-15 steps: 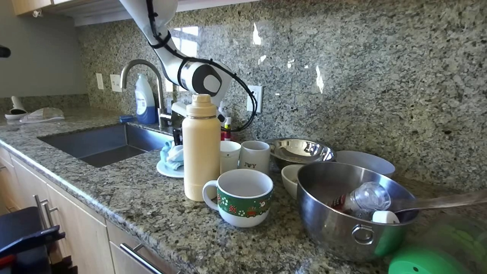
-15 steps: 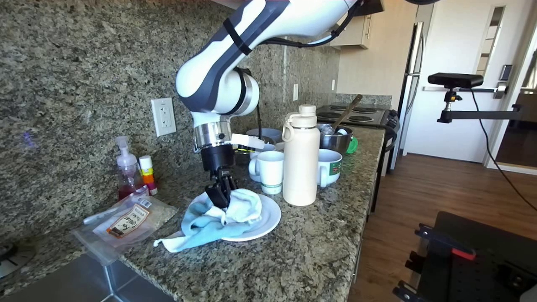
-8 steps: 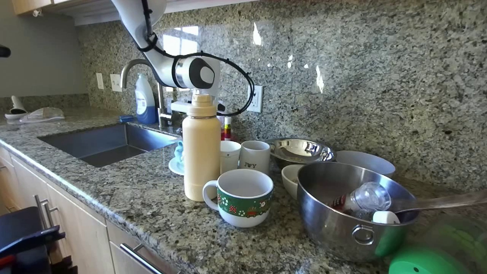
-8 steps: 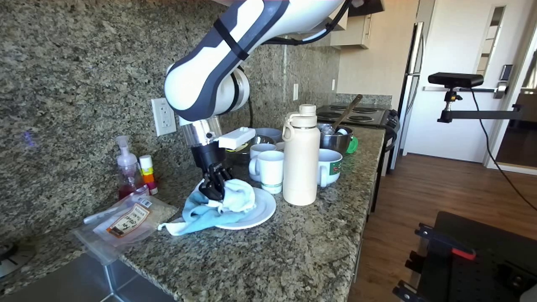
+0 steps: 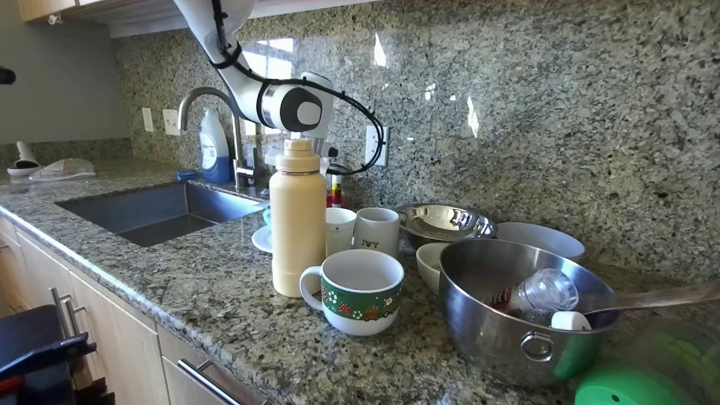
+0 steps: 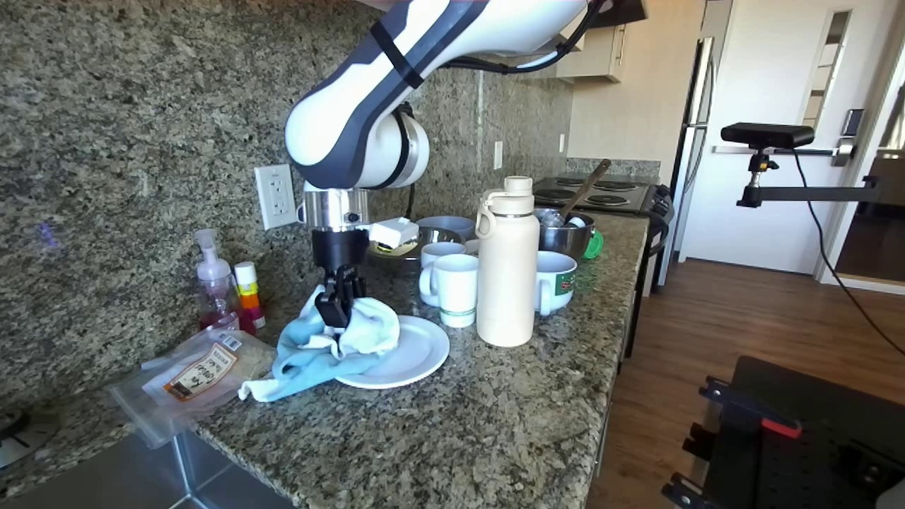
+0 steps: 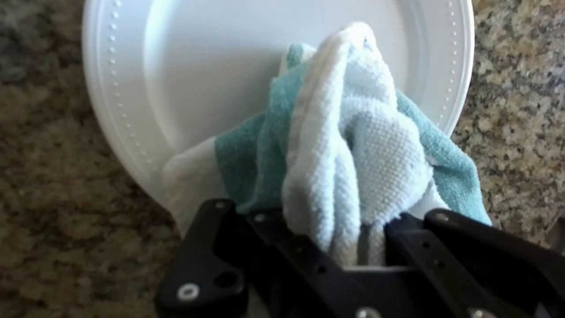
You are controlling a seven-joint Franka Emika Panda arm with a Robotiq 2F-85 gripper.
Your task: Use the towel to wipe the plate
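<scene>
I have my black two-fingered gripper (image 6: 336, 317) pointing down over one side of a round white plate (image 7: 198, 88) with a beaded rim, clamped on a light-blue and white cloth towel (image 7: 318, 145). My black fingers (image 7: 309, 265) have the bunched cloth squeezed between them, and in the wrist view a thick white fold bulges out of my grip over the plate. The towel lies across that side of the plate, hiding the rim there, and one white corner reaches past the edge over the speckled granite counter (image 6: 495, 424). Whether my fingertips touch the plate itself, I cannot tell.

Just beside the towel lies a clear plastic bag (image 6: 194, 382) with an orange-and-white label; I cannot tell whether the two touch. Behind the bag stand a clear pump bottle (image 6: 214, 279) with red liquid in its base and a small white-capped bottle (image 6: 249, 293) in yellow, orange and pink.

On the plate's other side a white cup (image 6: 458, 290) with a green band near its base and a tall cream bottle (image 6: 507, 276) stand upright, near the plate. In an exterior view the cream bottle hides my gripper, and only slivers of plate and towel show past it. There I also see a wide white mug (image 5: 360, 292) with a green picture band, a deep stainless-steel mixing bowl (image 5: 506, 349) with a wooden handle (image 5: 658, 298) sticking out, and a steel sink (image 5: 140, 205) below a curved metal faucet (image 5: 237, 140).
</scene>
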